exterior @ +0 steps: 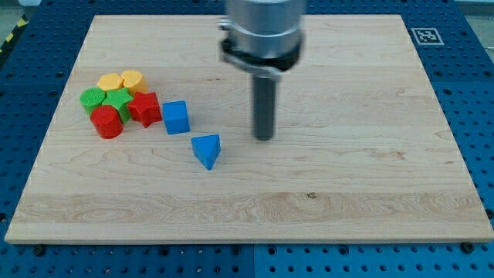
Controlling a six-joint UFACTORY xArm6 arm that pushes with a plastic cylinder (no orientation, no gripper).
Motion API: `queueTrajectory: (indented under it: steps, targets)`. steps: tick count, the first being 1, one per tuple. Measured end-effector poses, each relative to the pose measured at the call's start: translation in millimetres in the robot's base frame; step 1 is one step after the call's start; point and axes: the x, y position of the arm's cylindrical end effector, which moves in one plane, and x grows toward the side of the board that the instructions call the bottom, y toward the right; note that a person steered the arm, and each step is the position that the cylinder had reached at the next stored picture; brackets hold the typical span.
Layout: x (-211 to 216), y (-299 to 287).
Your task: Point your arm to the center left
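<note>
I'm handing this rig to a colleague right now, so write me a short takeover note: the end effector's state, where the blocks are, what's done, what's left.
End effector: my tip is down on the wooden board, near its centre, touching no block.
Nearest blocks: blue triangular block to the tip's left, blue cube further left.
Cluster at centre left: two yellow blocks, two green blocks, red cylinder, red star-like block.
Done: nothing evident.
Left: move the tip toward the centre left of the board, probably steering around the blue blocks.
</note>
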Motion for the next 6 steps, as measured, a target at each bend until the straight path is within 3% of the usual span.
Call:
queueTrajectory:
  steps: [2,3,4,6]
  targets:
    - [18.8,35.1]
    - [78.2,51.2]
    - [104.6,11.7]
    - [88.6,-115.6]
